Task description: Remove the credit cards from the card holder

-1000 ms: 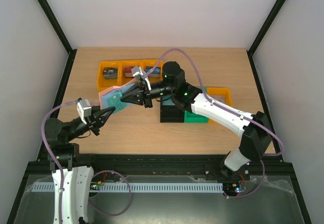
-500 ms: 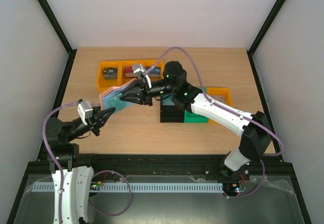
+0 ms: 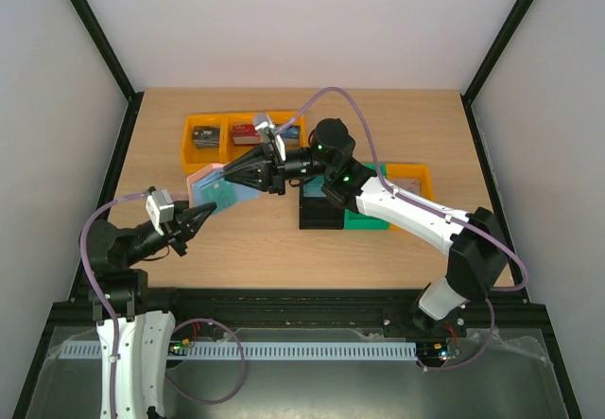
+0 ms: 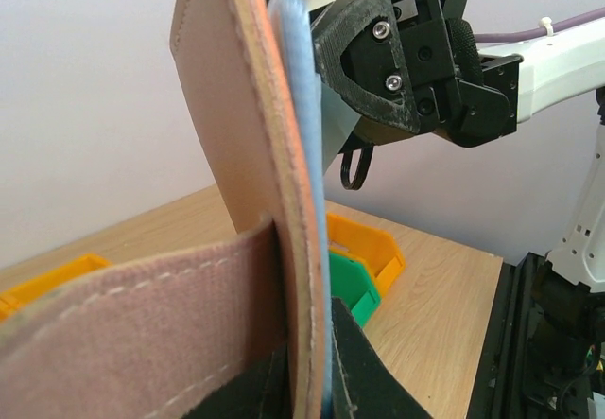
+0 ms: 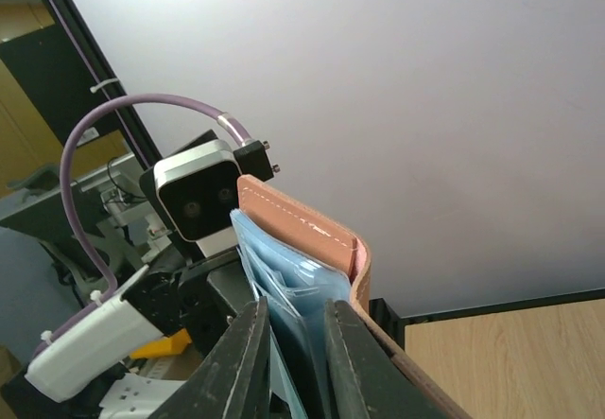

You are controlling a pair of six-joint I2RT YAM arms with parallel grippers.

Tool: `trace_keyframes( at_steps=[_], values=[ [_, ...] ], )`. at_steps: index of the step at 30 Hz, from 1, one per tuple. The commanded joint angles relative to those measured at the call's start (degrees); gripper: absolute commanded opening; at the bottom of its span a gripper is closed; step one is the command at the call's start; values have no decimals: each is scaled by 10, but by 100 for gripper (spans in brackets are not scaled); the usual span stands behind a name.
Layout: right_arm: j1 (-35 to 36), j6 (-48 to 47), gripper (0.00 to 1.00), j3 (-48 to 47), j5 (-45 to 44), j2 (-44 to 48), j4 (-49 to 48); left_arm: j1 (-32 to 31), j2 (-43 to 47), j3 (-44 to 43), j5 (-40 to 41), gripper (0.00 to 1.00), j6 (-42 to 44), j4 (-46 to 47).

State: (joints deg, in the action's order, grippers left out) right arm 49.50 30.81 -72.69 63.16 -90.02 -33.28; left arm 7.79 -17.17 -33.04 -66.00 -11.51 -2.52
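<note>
Card holder (image 3: 202,182): held aloft between both arms, above the worktop (image 3: 284,249).
Left gripper (image 3: 209,210): clamped tight on the Card holder.
Right gripper (image 3: 227,179): narrowed around its pale blue lining; grip could not be told.

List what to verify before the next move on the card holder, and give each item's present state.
1. Left tool clamped on the card holder: ok.
2. Holder held up off the table, blue inside turned to the right tool: ok.
3. Right tool's fingers either side of a blue inner layer: ok.
4. Right tool gripping a card: cannot tell.
5. A card partly out of its pocket: cannot tell.
</note>
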Motion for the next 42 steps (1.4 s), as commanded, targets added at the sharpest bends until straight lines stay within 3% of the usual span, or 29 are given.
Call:
trace_keyframes(
  at_steps=[1, 12, 16, 20, 22, 25, 42],
  values=[
    [6, -37, 16, 3, -8, -2, 24, -1, 7, -8, -23, 2, 8, 12],
    [15, -92, 14, 3, -20, -9, 98, -1, 8, -2, -25, 2, -4, 24],
    [16, -95, 2, 0, -18, -10, 100, -1, 8, -1, -25, 2, -5, 25],
    [14, -97, 2, 3, -9, 0, 90, -1, 8, 0, -22, 3, -11, 23],
    [10, -104, 2, 6, -10, 6, 93, -1, 10, 1, -16, 13, -21, 24],
    [1, -115, 2, 7, -12, 14, 111, -1, 13, 8, -18, 20, -39, 39],
    [-13, -187, 2, -2, -23, 39, 200, -1, 16, 21, -16, 21, -87, 74]
  ],
)
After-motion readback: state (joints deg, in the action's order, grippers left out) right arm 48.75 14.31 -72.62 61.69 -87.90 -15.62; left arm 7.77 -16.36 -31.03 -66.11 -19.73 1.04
